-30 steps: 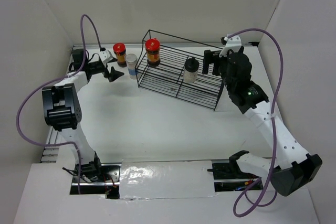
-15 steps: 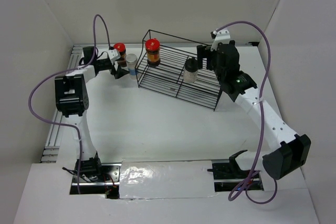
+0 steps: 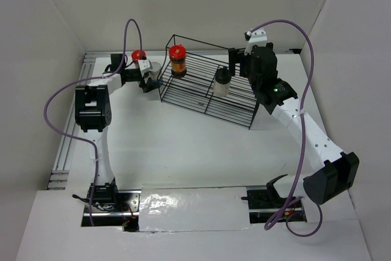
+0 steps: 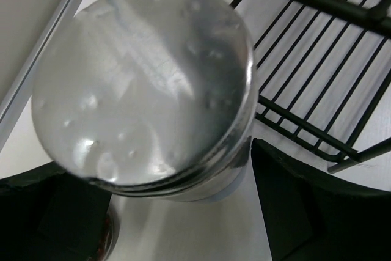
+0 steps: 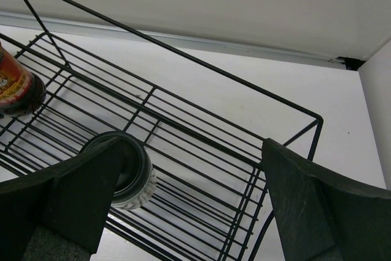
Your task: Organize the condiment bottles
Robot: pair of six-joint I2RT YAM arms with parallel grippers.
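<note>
Left pincer (image 4: 156, 162) is straddling the whitish jar (image 4: 143, 84) with jaws apart. A sliver of desk (image 3: 183, 145) is showing between the jar and one finger, so it is not gripping and is holding nothing. The jar is standing on the desk just outside the left end of the rack (image 3: 194, 90), with the loose red-capped jar (image 3: 138, 55) just beside it. Right pincer (image 5: 192, 151) is hanging wide open and empty over the rack, near the black-capped jar (image 3: 222, 82) in the rack's right half. The racked red-capped jar (image 3: 178, 59) is standing at the left rear.

Risks, as judged:
- The outer finger is working close to the loose red-capped jar, so closing or lifting may tip it.
- The grip is lining up low, well below the cap, so the jar may slip or swing.
- The jar may be catching the rack's top wire on the way in, and a light rack would skid.
- Right pincer may topple the black-capped jar if it descends off-centre.

Versus one second ago: left pincer was short of the jars and is now around the whitish one. Right pincer has shifted only a little, still over the rack's right end. All four jars are unmoved.
</note>
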